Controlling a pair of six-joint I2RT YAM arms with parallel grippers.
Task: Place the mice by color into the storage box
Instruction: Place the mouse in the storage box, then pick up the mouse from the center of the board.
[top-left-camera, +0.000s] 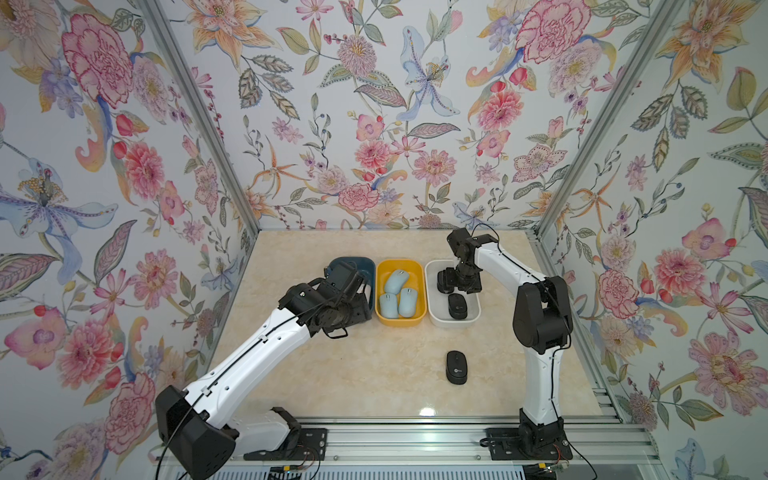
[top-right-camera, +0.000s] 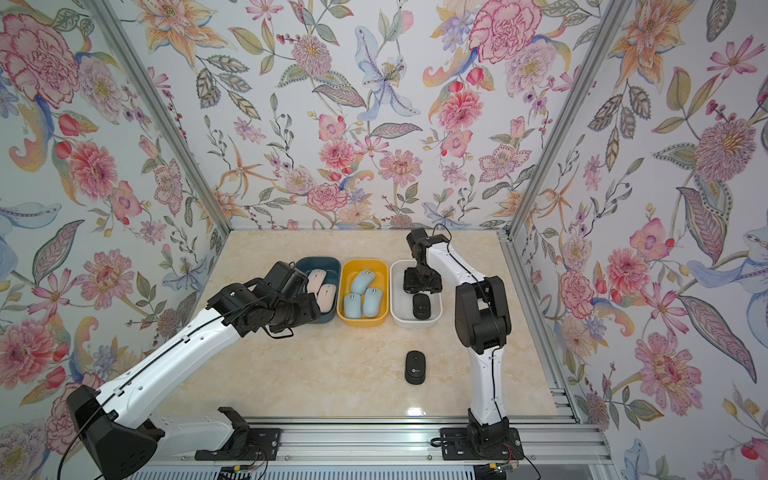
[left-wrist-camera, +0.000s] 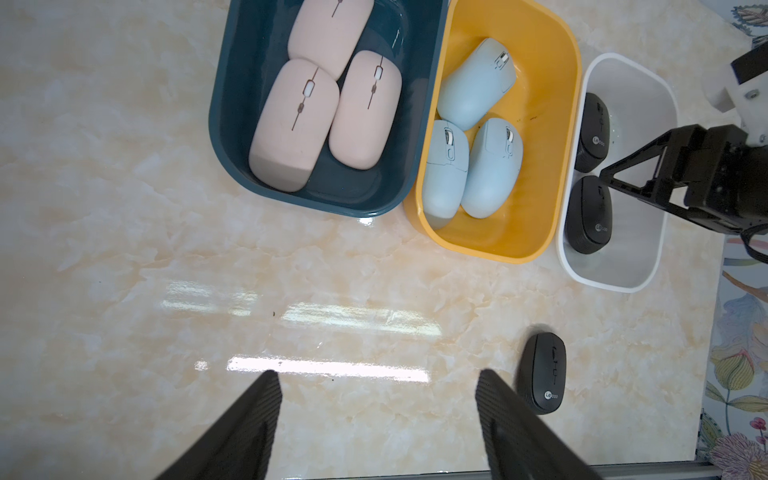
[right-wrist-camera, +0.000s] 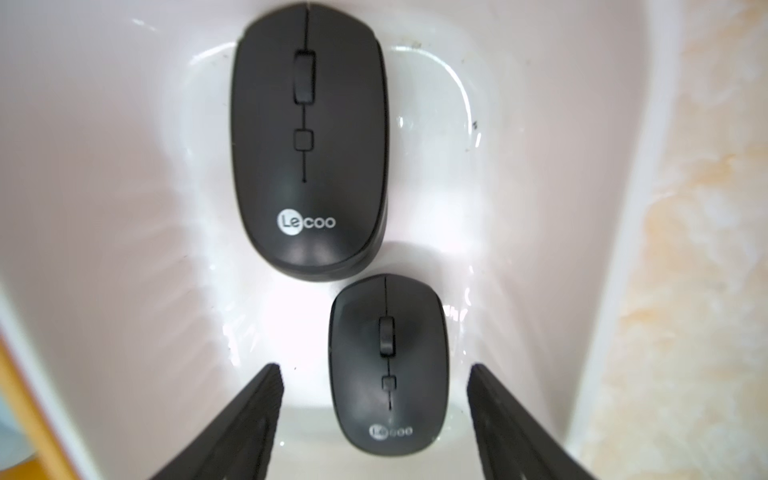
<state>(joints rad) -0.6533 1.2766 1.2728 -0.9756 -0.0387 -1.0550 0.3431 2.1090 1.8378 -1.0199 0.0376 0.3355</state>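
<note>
- left tool (left-wrist-camera: 376, 374): jaws wide, nothing between them. Hangs above the cream marble-look desk (top-left-camera: 374, 374), just front-left of the bin row. In both top views its arm covers part of the leftmost bin.
- dark teal rounded plastic bin (left-wrist-camera: 232, 124): leftmost of three in a row. Holds all three flat pale pink oval mice (left-wrist-camera: 295, 124), wheels up: two side by side and touching, third behind them.
- yellow rounded plastic bin (left-wrist-camera: 552, 124): middle, pressed against the teal one. Holds all three light blue oval mice (left-wrist-camera: 492, 166): two side by side at the front, third behind, skewed, resting against them.
- white rounded plastic bin (left-wrist-camera: 656, 166): rightmost, just beside the yellow one. Two short black oval ones with a white round logo inside, end to end, logo ends toward the robot base: back black mouse (left-wrist-camera: 594, 129) and front black mouse (left-wrist-camera: 590, 216). Can't tell whether they touch.
- right tool (right-wrist-camera: 372, 368): jaws parted, gripping nothing. Hangs over the white bin. Front black mouse lies below, between the fingers, clear gap on each side. In both top views the tool hides at least part of the back black mouse.
- loose black mouse (top-left-camera: 456, 368): same make, flat on bare desk, well in front of the white bin, logo end toward the base. Only mouse outside a bin.
</note>
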